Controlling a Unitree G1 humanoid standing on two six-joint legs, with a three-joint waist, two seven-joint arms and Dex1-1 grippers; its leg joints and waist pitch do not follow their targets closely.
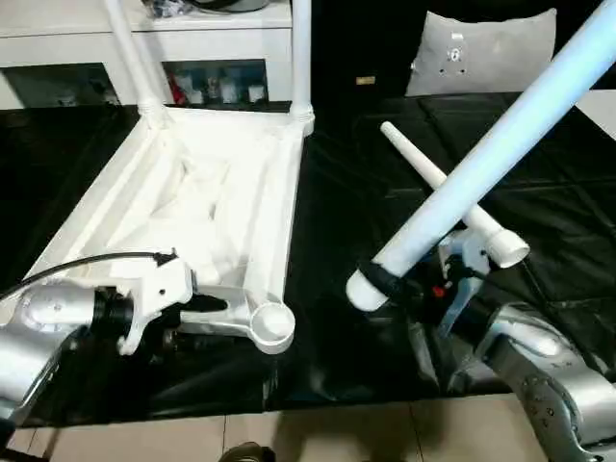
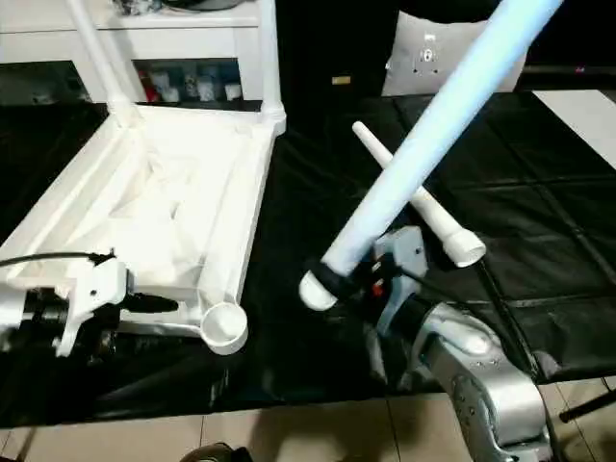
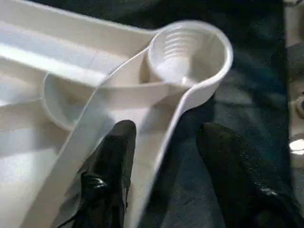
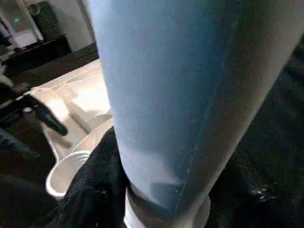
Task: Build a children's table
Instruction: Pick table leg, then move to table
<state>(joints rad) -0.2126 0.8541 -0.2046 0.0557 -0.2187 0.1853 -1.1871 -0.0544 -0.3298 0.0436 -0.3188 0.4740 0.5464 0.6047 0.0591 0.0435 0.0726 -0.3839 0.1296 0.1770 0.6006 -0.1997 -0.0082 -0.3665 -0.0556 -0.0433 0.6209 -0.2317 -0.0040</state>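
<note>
The white table top [image 1: 281, 207] lies upside down on the black surface, ribbed underside up. Two white legs [image 1: 301, 58] stand upright in its far corner sockets. The near right socket [image 1: 273, 325] holds nothing. My left gripper [image 3: 166, 129] is open and straddles the rim just left of that socket, with one finger [image 3: 114, 156] inside the rim and the other outside, a gap away. My right gripper [image 1: 390, 279] is shut on the thick end of a third leg [image 1: 500, 144], which slants up to the right. Another leg [image 1: 452, 197] lies loose on the black surface behind it.
A white cabinet with glass doors [image 1: 96, 38] stands behind the table top, and a white pillow-like pad [image 1: 486, 48] lies at the back right. The black surface ends just in front of my arms, above a tiled floor [image 1: 337, 433]. A black cable [image 1: 77, 265] arcs over my left wrist.
</note>
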